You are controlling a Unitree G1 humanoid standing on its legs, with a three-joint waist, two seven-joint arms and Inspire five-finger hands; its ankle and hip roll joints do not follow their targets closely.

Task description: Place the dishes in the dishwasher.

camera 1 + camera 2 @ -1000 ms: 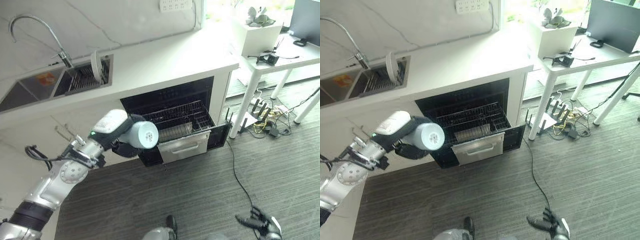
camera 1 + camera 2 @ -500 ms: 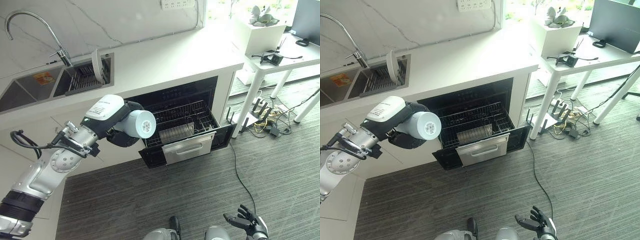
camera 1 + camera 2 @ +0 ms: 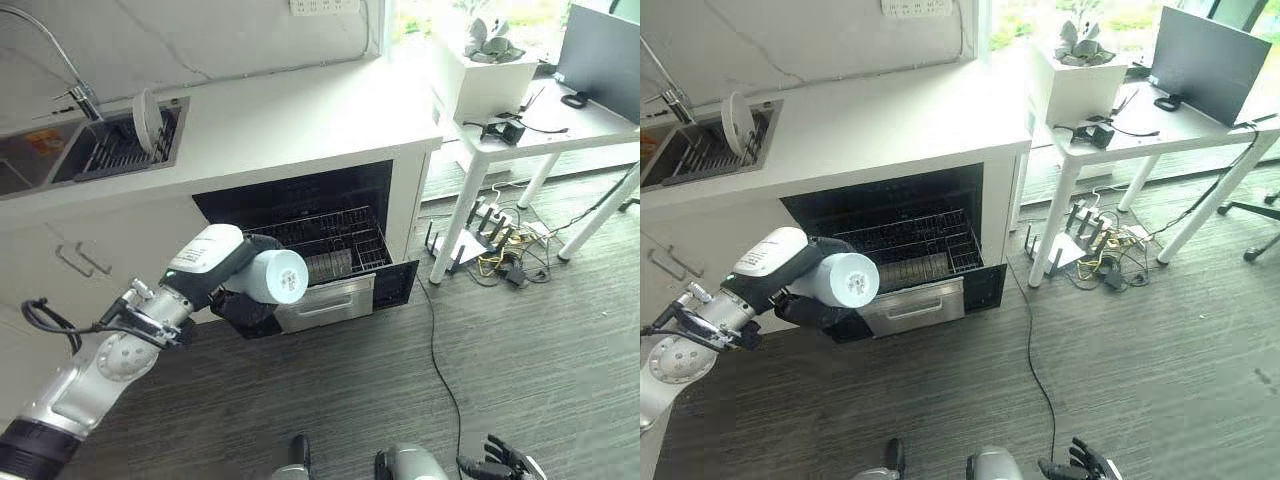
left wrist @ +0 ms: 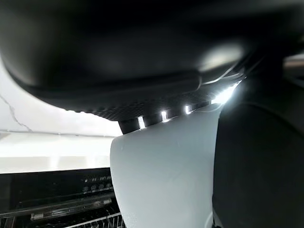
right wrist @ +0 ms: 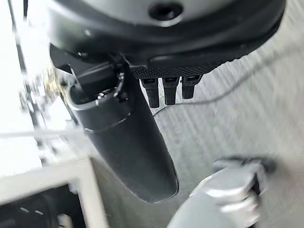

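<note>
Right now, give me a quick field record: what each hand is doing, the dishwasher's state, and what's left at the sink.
left hand: curled round a pale blue cup, held in front of the dishwasher
right hand: low near the floor, fingers spread, holding nothing
dishwasher: open, black wire rack pulled out
rack contents: no plates
sink: one white plate standing upright in its rack

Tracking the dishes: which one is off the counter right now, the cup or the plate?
The white cup, gripped in the left hand before the open dishwasher. The plate stands upright in the sink rack.
</note>
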